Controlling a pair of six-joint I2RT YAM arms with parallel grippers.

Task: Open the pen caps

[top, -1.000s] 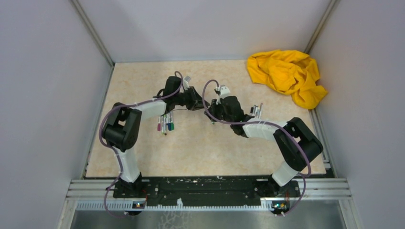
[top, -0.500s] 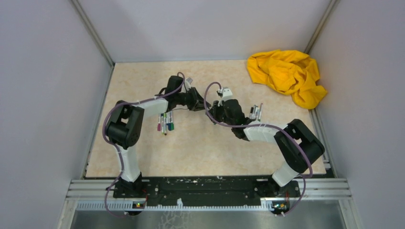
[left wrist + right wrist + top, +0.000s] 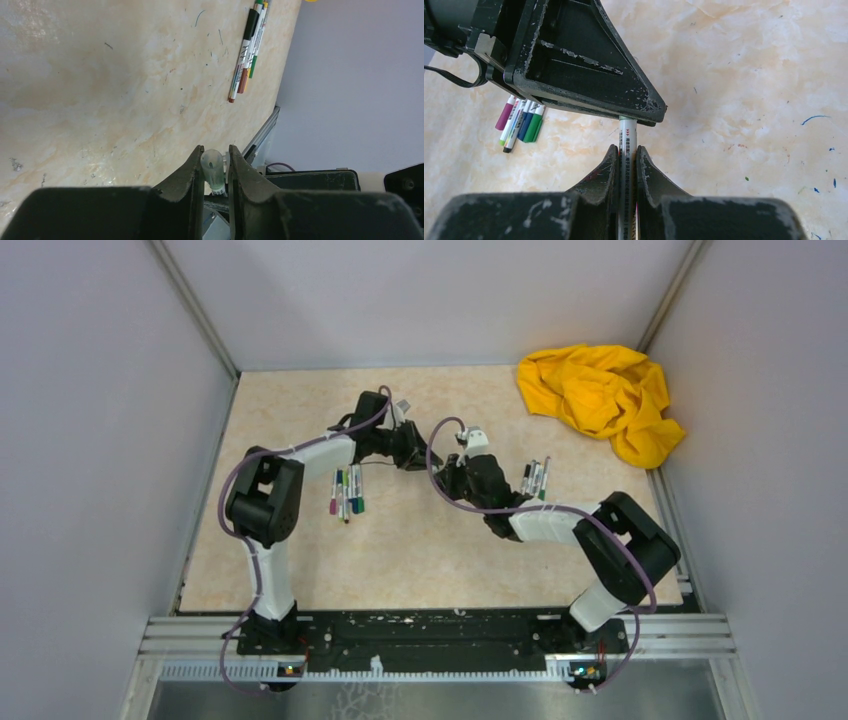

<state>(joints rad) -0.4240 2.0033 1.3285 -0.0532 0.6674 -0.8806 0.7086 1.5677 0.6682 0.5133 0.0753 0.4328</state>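
So the 2 arms meet over the middle of the table [image 3: 420, 560], sharing 1 pen [image 3: 627, 132] between them. The left pincer [image 3: 216, 154] is squeezed narrow on the cap [image 3: 212, 170], a pale greenish stub sitting between its fingers. The right pincer [image 3: 627, 151] is clamped on the pen itself just below, close to the left one. My take on handling: this thing weighs next to nothing, so lifting isn't the issue, friction is. It's smooth hard plastic, round and tiny, so the cap could squirt out sideways if the squeeze is off-centre. It looks press-fit, so I'd guess it wants a straight pull along the pen's axis, maybe with a slight twist. No bending, since the thin pen could flex or slide through the jaws. Best hold is pretty much what's here: flat across the cap's sides, with the pen gripped close to the cap. The capped pens [image 3: 521, 121] lie bunched on the table to the left. A second bunch [image 3: 535, 477] sits beside the right arm, and I can't tell if those have caps.
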